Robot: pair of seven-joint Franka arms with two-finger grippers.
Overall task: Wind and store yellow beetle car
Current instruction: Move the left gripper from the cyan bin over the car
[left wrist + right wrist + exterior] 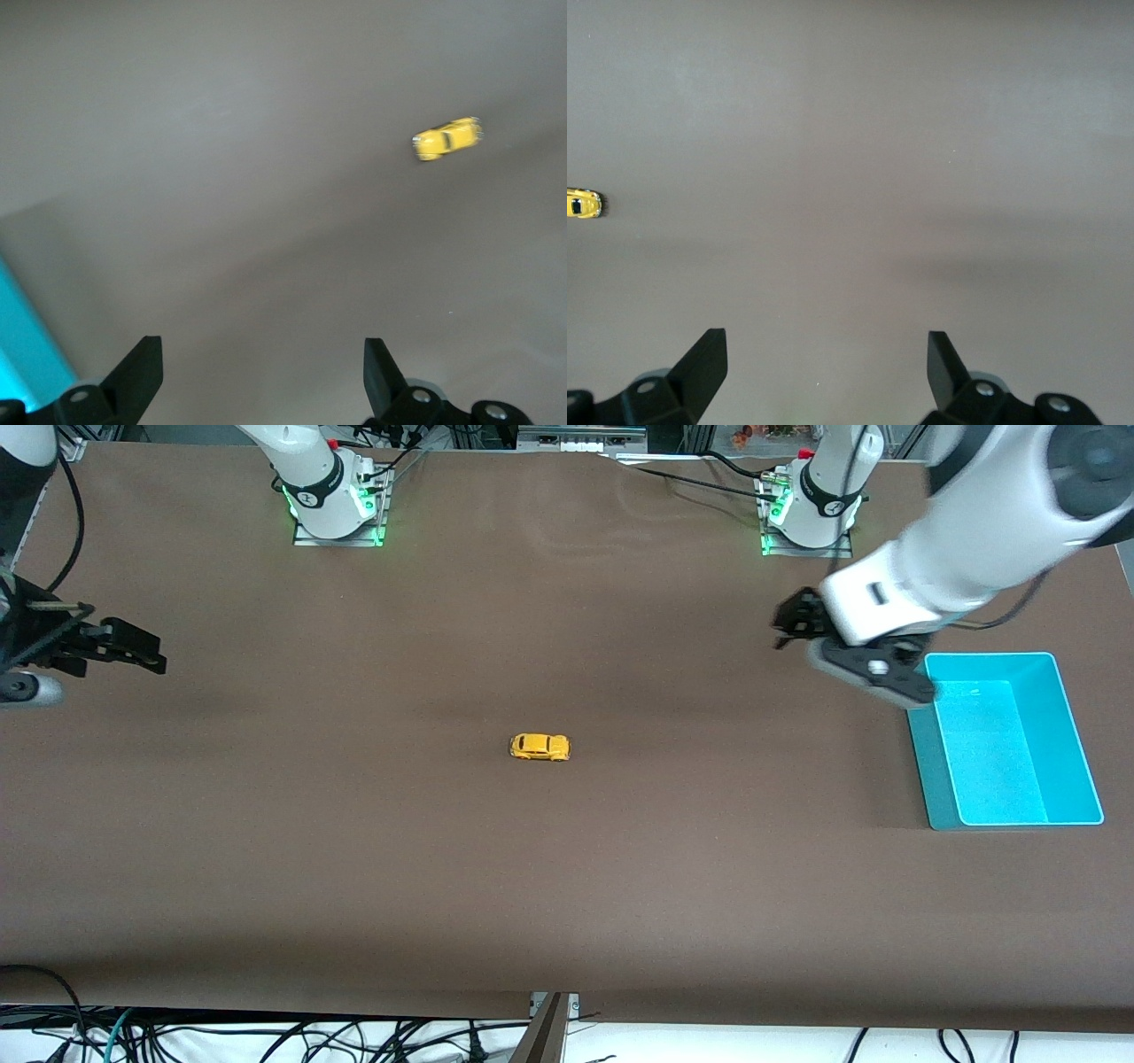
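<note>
The yellow beetle car [539, 747] sits upright mid-table, untouched.

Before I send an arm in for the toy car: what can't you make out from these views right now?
- Yellow car: too small in the front view to show any winding key; blurred in the left wrist view, cut by the frame edge in the right wrist view.
- Teal bin: one corner hidden by the open left gripper.
- Right gripper, open: its arm is cut off at the front view's edge.

Nothing lay between either gripper's wide-apart jaws. Bare brown table [567, 868] surrounded the yellow beetle car [539, 747], open to approach from every side. Only the teal bin [1076, 735] stood just beside the left gripper [802, 633].
</note>
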